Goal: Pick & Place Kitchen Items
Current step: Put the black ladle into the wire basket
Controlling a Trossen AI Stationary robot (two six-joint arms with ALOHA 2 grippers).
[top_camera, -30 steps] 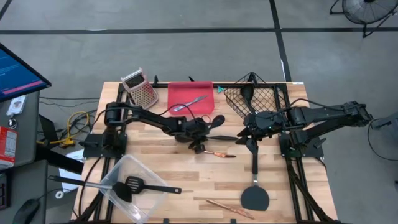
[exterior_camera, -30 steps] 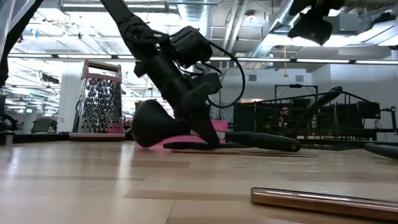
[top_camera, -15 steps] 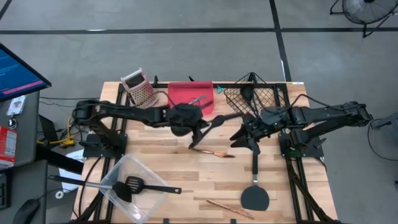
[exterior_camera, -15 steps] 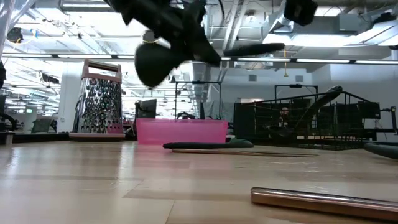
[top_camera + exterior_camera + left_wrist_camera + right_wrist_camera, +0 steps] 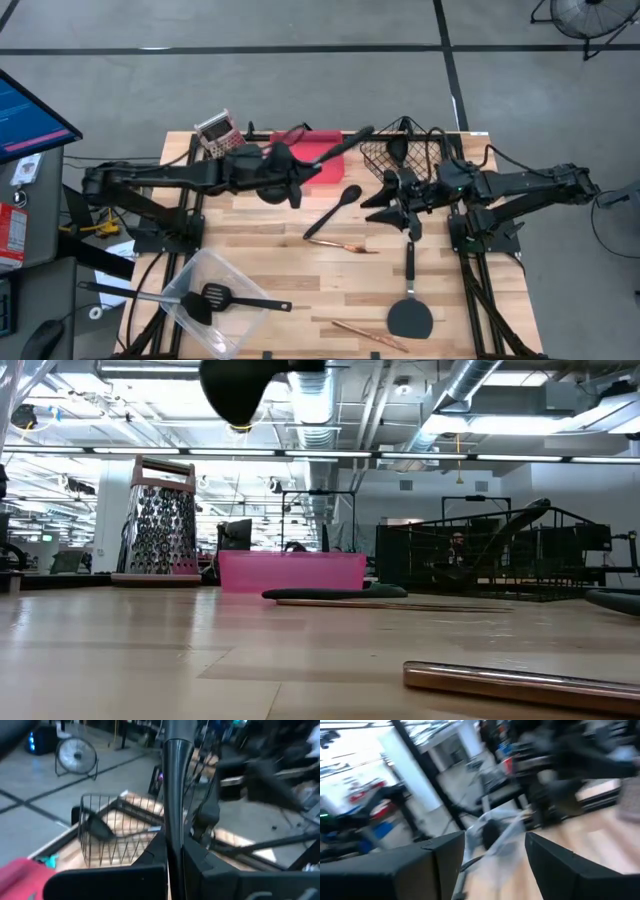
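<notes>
My left gripper [image 5: 298, 170] is shut on a black ladle, high above the table's far middle, over the red tray [image 5: 325, 165]. The ladle's handle [image 5: 345, 145] slants toward the wire basket [image 5: 415, 155], and its bowl [image 5: 240, 385] shows at the top of the low view. My right gripper [image 5: 388, 205] is open and empty in front of the basket; its fingers also show in the right wrist view [image 5: 495, 860]. A black spoon [image 5: 335, 210] and a copper piece [image 5: 345, 245] lie flat on the table between the arms. My left gripper pinches the ladle's handle [image 5: 175, 815] between its two fingers [image 5: 156, 851]. The handle runs on past the fingertips toward the wire basket, and the bowl is on the arm's side of the hold. The ladle is lifted clear of the table.
A black spatula [image 5: 408, 300] and a second copper piece [image 5: 365, 333] lie near the front right. A clear tub [image 5: 190, 315] at the front left holds a slotted turner [image 5: 215, 295]. A box grater [image 5: 218, 130] stands at the far left. The basket holds a black ladle [image 5: 397, 150].
My left gripper has risen from the table's middle with the black ladle and gone toward the far left, over the red tray. The ladle is now lifted clear, its handle swung toward the basket. My right gripper has shifted a little toward the far edge.
</notes>
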